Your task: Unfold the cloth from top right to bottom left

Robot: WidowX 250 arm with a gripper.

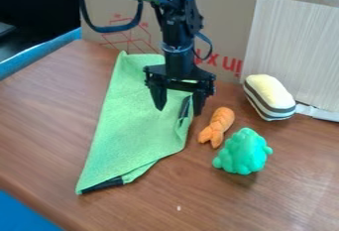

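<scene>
Green cloth: We are seeing a bright green, dark-edged fabric cloth (136, 121) lying partly folded on the brown wood-grain table (53, 108), its long shape running from near the cardboard down to a pointed corner at lower left.
Dark edging: We are finding one strip showing at that lower corner and another beside the gripper's right-hand finger, as seen in the camera view.
Black gripper: We are viewing the black two-finger gripper (179, 111) pointing down over the cloth's upper right part; it is standing released, its two fingers spread well apart.
Black arm: We are seeing the black jointed robot arm (177, 31) hanging from the top edge, a black cable looping at its left.
Orange toy: We are noting a segmented orange toy (216, 127) lying just beside the cloth's right edge.
Green toy: We are observing a lumpy teal-green toy (244, 151) sitting in front of the orange one, to its right.
Striped toy: We are seeing a soft pale-yellow block with dark and white stripes (268, 96) resting farther back at right.
Backdrop: We are seeing brown cardboard with red print (222, 27) standing behind, a pale ribbed panel (291, 51) covering its right part.
</scene>
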